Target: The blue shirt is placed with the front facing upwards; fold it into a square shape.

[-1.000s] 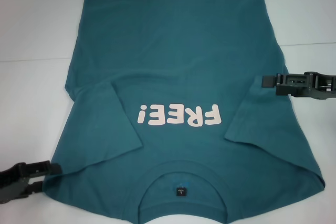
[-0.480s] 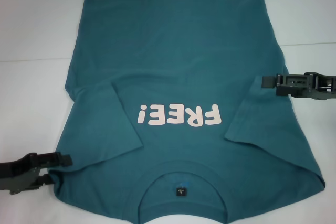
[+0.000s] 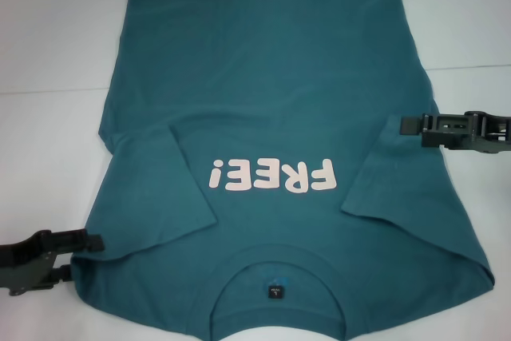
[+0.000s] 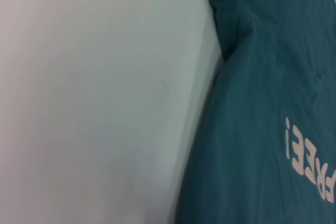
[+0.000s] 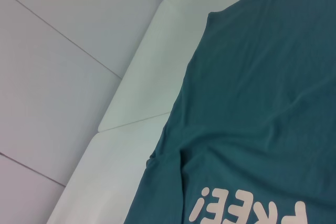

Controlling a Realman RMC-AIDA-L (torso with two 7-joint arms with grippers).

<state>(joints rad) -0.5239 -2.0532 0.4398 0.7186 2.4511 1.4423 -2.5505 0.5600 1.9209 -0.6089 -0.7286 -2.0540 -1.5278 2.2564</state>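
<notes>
The blue shirt (image 3: 263, 101) lies flat on the white table, front up, with pink "FREE!" lettering (image 3: 271, 175) and a dark neck label (image 3: 274, 291) at the near edge. Both sleeves are folded inward over the chest. My left gripper (image 3: 86, 255) is low at the near left, open, its upper finger reaching the shirt's shoulder edge. My right gripper (image 3: 407, 125) hovers at the shirt's right side edge, level with the folded sleeve. The left wrist view shows the shirt (image 4: 262, 103) beside bare table. The right wrist view shows the shirt (image 5: 262, 87) and its far corner.
The white table (image 3: 48, 53) has a seam running across it under the shirt. In the right wrist view the table edge (image 5: 131, 77) shows, with pale tiled floor (image 5: 47, 66) beyond it.
My left gripper has slid a little right at the shirt's shoulder edge. The right gripper has stayed where it was, and the shirt's near left edge has been pushed in a little.
</notes>
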